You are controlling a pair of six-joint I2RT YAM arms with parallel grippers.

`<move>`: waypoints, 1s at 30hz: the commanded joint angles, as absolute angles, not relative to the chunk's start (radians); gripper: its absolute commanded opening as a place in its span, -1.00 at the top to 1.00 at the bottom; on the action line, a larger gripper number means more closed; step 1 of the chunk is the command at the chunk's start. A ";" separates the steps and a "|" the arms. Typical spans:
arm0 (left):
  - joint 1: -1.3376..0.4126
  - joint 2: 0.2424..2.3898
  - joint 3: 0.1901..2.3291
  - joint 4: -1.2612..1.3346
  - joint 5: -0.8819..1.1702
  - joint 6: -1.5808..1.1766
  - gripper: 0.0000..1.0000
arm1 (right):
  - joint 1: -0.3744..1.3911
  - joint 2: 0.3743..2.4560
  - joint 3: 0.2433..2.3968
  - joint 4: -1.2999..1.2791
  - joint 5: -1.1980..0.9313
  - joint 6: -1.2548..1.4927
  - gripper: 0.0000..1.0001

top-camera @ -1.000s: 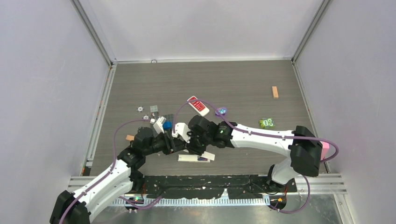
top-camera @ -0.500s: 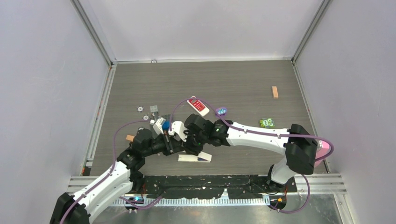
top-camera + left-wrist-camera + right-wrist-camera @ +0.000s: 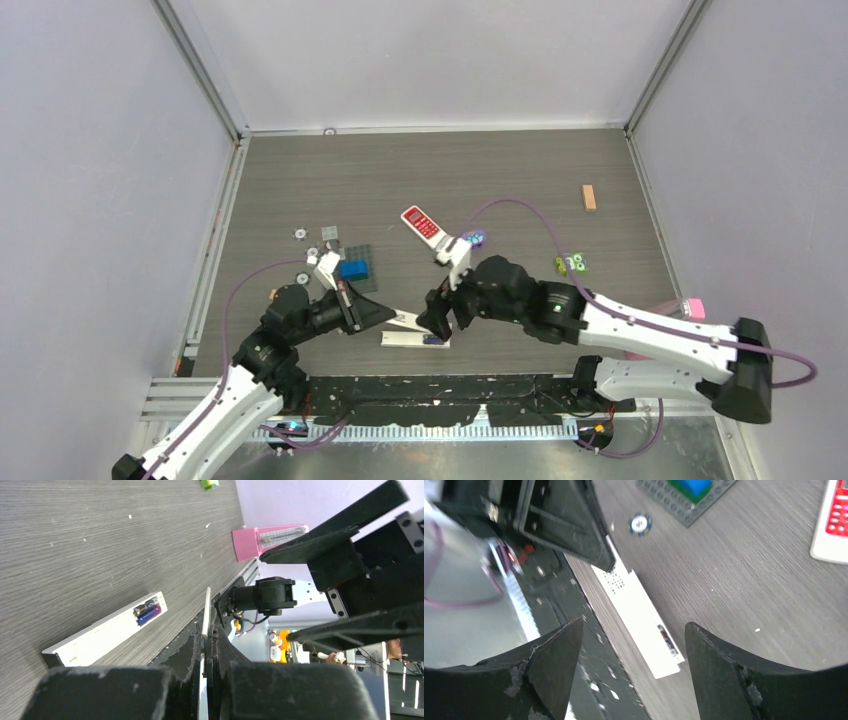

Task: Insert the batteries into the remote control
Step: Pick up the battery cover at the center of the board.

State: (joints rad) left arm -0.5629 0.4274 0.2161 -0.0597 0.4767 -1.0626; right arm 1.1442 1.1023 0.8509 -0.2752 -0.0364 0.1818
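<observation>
The remote [image 3: 415, 340] lay flat near the front edge, with the batteries [image 3: 148, 612] seated in its open bay. Just beyond it, the left gripper [image 3: 388, 314] had clamped fully onto a thin white cover [image 3: 206, 612], held edge-on above the table; a second earlier its jaws stood partly apart. The right gripper [image 3: 441, 313] had swung back rightward off the left one, its jaws now spread wide and empty over the remote. Farther out lay the grey plate [image 3: 355, 268] and the red-buttoned remote [image 3: 424, 226].
</observation>
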 commanded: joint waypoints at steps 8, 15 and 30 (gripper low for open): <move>-0.566 0.261 0.343 -0.118 0.440 -1.183 1.00 | 1.135 0.710 0.562 -0.043 0.277 1.032 -0.60; -0.566 0.204 0.355 -0.111 0.407 -1.315 1.00 | 1.136 0.674 0.523 0.122 0.204 1.038 -0.60; -0.566 0.127 0.311 -0.099 0.339 -1.437 1.00 | 1.135 0.724 0.504 0.300 0.078 1.095 0.14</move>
